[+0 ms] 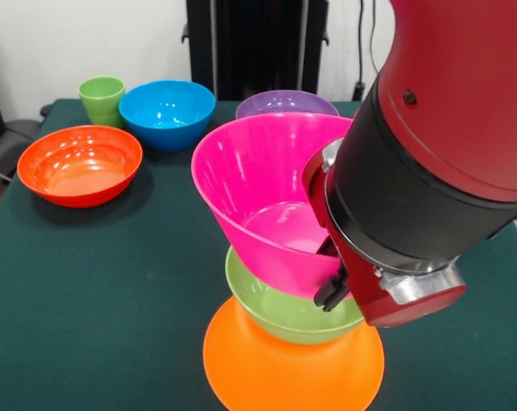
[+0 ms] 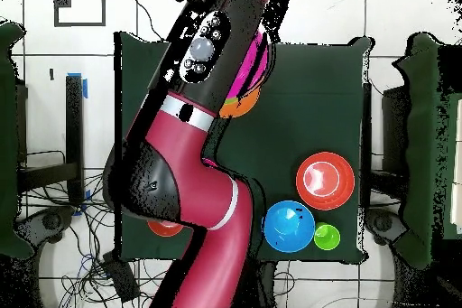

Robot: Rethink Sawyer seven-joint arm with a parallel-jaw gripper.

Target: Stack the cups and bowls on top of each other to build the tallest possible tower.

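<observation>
The tower stands at the table's near edge. Its base is an upturned orange bowl (image 1: 284,372) (image 2: 244,103) with a green bowl (image 1: 284,315) upright on it. A large pink bowl (image 1: 258,180) (image 2: 263,59) tilts over the green bowl, its base down at the green rim. My gripper (image 1: 329,270) is shut on the pink bowl's right rim, one black finger (image 1: 331,293) outside the wall. In the overhead view the arm hides the gripper. The light-green cup (image 1: 102,98) (image 2: 326,236) stands at the far left corner.
A blue bowl (image 1: 167,111) (image 2: 289,225) sits beside the cup, with a red-orange bowl (image 1: 79,164) (image 2: 325,181) in front of it. A purple bowl (image 1: 284,103) lies behind the pink one. Another red-orange bowl (image 2: 165,228) peeks from under the arm. The table has a dark green cloth (image 1: 96,300).
</observation>
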